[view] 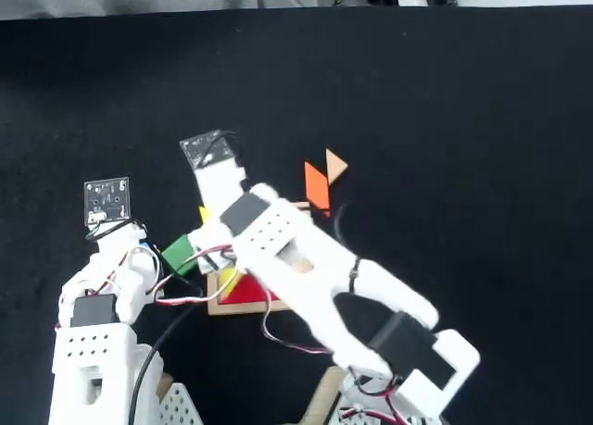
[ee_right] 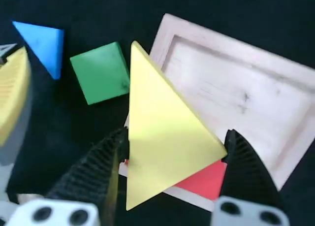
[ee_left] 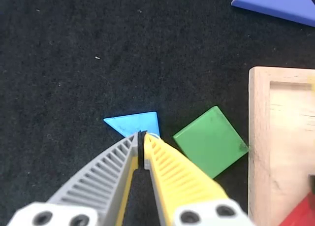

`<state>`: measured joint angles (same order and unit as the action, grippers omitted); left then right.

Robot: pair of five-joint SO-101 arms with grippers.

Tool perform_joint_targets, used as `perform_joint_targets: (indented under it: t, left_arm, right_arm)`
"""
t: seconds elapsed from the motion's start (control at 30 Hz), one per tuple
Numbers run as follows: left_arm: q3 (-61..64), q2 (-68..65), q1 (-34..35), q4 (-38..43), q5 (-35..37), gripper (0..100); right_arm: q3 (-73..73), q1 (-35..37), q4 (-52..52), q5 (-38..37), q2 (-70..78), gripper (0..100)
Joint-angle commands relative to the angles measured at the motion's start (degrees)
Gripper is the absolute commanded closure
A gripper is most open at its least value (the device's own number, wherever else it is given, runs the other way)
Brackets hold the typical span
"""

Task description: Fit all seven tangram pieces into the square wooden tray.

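Observation:
My right gripper (ee_right: 172,149) is shut on a large yellow triangle (ee_right: 162,137), holding it tilted above the near edge of the square wooden tray (ee_right: 236,88). A red piece (ee_right: 206,179) lies in the tray under it. My left gripper (ee_left: 141,135) is shut, its tips touching the edge of a light blue triangle (ee_left: 133,123) on the black table. A green square (ee_left: 210,141) lies beside that triangle, close to the tray's rim (ee_left: 258,137). A dark blue triangle (ee_left: 280,4) lies farther off. In the high view an orange parallelogram (view: 317,186) and a tan triangle (view: 335,164) lie beyond the tray (view: 222,306).
The right arm (view: 324,277) stretches across the tray in the high view and hides most of it. The left arm (view: 102,295) stands at the near left. Black table (view: 445,119) spreads to the right and back.

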<state>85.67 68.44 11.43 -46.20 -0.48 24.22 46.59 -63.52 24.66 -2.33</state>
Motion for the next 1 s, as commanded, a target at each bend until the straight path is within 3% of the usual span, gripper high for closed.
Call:
perform_joint_targets:
  t: [0.0, 0.57, 0.77, 0.97]
  left_arm:
    - [-0.48, 0.53, -0.48, 0.79, 0.44, 97]
    - [-0.48, 0.53, -0.04, 0.70, 0.44, 97]
    - [-0.48, 0.53, 0.04, 0.79, 0.44, 97]
    - [-0.48, 0.53, 0.04, 0.79, 0.44, 97]
  right_arm:
    - [-0.31, 1.32, 1.41, 3.96, 1.01, 77.4]
    - [-0.04, 2.90, 1.41, 4.22, 2.15, 77.0]
    - [0.04, 2.73, 0.88, 4.75, 2.15, 62.1]
    - [-0.04, 2.73, 1.32, 5.36, 2.15, 62.5]
